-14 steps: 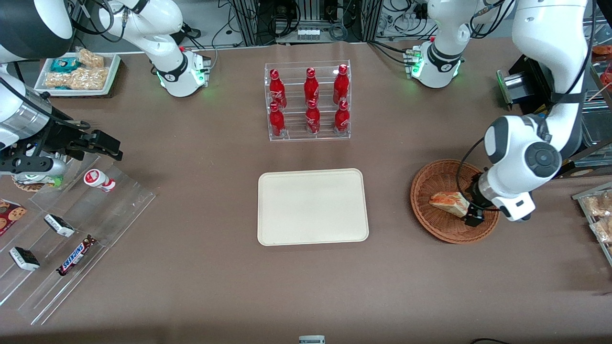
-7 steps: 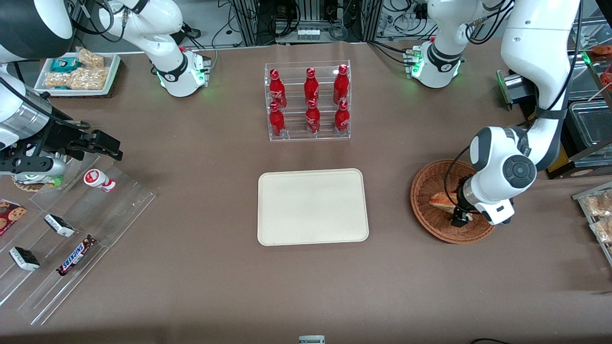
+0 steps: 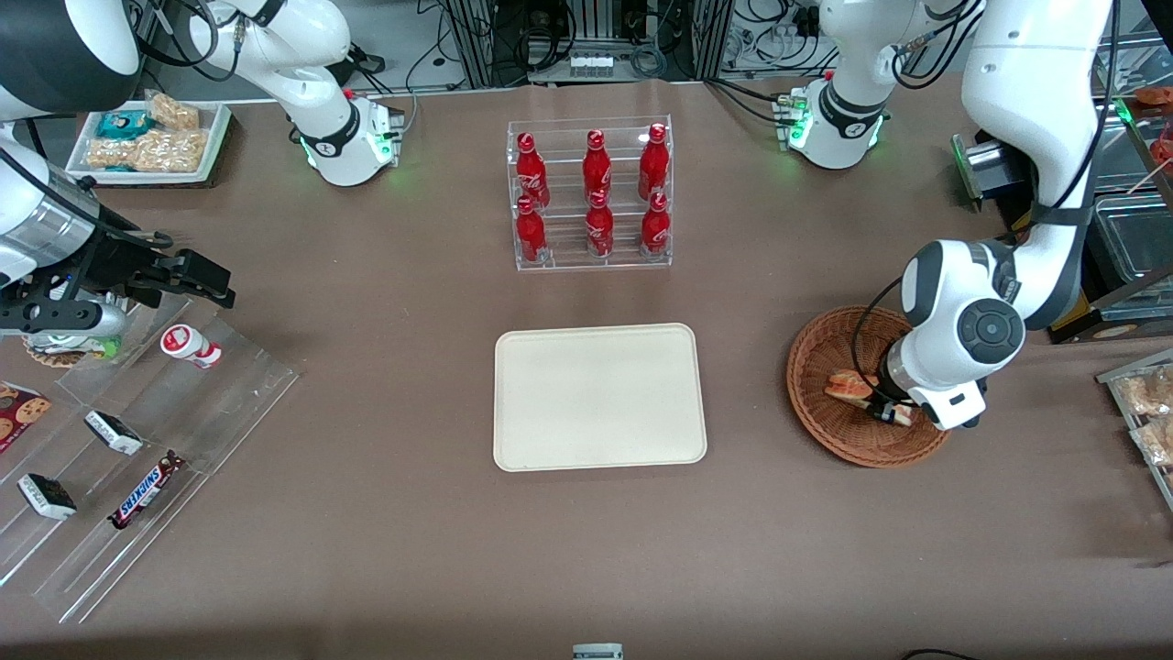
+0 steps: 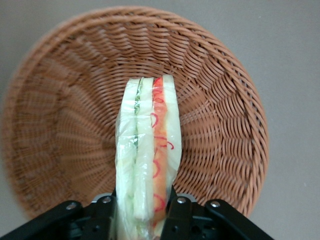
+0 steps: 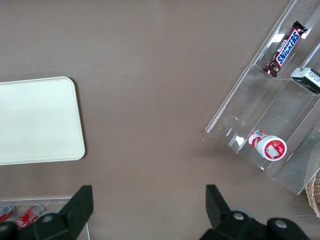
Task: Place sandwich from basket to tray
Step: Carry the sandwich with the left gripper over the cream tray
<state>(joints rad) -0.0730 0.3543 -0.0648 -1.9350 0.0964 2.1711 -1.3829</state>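
- Gripper [image 4: 142, 212] low inside wicker basket [image 3: 816, 403], jaws clamped on sandwich [image 4: 147, 160] edges.
- Sandwich in basket, wedge tip pointing to 12 o'clock from gripper.
- Cream tray [image 3: 600, 396] well apart, bare.

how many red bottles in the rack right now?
6, all in the clear rack: three on the upper step, three on the lower. None visibly hidden. Gripper is at the basket, jaws shut on the sandwich.

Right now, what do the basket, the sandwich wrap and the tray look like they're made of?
Basket: woven wicker, reddish-brown and matte, its strands plainly visible. Sandwich: soft pale bread in thin clear film, likely plastic, judging by the glossy wrinkles; the gripper is shut on it over the basket. Tray: smooth cream surface, probably moulded plastic.
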